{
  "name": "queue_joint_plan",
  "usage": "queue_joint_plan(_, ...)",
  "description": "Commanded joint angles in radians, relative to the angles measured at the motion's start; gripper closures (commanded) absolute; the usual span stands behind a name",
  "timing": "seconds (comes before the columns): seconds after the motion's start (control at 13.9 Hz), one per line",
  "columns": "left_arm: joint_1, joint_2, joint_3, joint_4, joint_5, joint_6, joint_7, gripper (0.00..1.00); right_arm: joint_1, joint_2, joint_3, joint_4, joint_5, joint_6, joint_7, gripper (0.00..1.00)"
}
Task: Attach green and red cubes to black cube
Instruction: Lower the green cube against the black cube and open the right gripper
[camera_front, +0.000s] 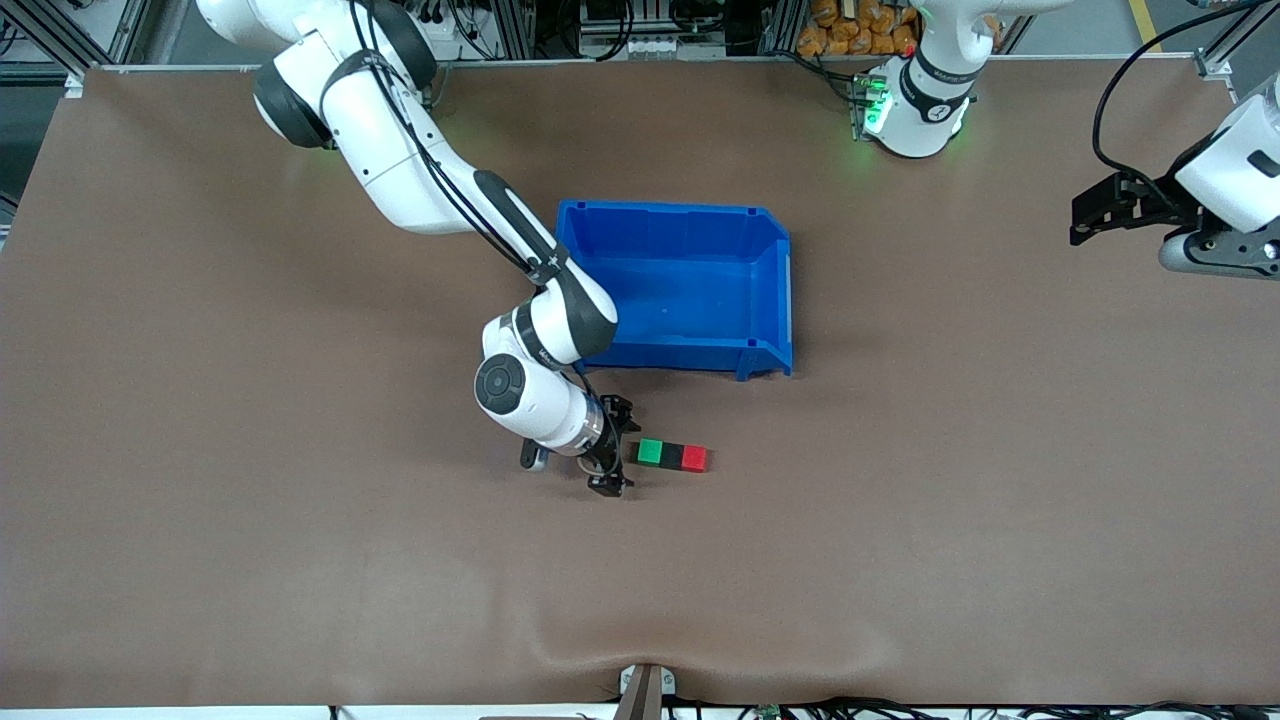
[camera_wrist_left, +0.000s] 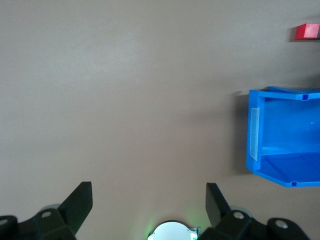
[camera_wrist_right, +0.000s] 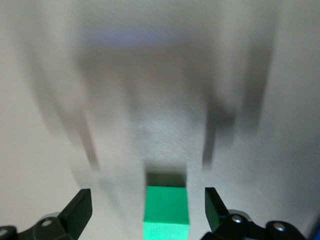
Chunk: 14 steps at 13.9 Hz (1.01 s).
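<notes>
Three small matte cubes, green (camera_front: 650, 452), black (camera_front: 672, 456) and red (camera_front: 695, 458), sit joined in a row on the brown table (camera_front: 250, 500), nearer the camera than the blue bin (camera_front: 775, 300). Right gripper (camera_front: 612, 446) is beside green, jaws spread, holding nothing. Left gripper (camera_front: 1100, 212) waits spread near the table's edge.

Robotics lab bench

A lab setting is indicated by two white arms (camera_front: 400, 150) mounted along one edge of a table (camera_front: 200, 500) covered in plain brown matting, with aluminium framing (camera_front: 60, 30) and bundled cables (camera_front: 600, 20) seen past that edge. A green status light (camera_front: 878, 105) is lit on one arm's base. A blue bin (camera_front: 690, 290) and a row of small coloured cubes (camera_front: 672, 455) are laid out on the mat.
</notes>
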<state>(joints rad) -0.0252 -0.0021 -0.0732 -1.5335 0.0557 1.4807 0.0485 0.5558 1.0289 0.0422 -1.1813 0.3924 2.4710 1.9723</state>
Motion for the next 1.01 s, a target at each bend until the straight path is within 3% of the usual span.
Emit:
queue_joint_plan(0.0, 0.002, -0.007, -0.003, 0.019, 0.006, 0.0, -0.001, 0.0, -0.036, -0.01, 0.004, 0.015, -0.062, -0.009, 0.011, 0.0)
queue_joint_plan(0.5, 0.001, -0.006, -0.005, 0.023, 0.006, 0.001, -0.001, 0.0, -0.1, -0.065, 0.004, 0.015, -0.069, -0.03, 0.01, 0.0)
queue_joint_plan(0.94, 0.001, -0.006, -0.005, 0.021, 0.006, 0.001, -0.001, 0.0, -0.243, -0.148, 0.031, 0.026, -0.061, -0.414, -0.181, 0.0)
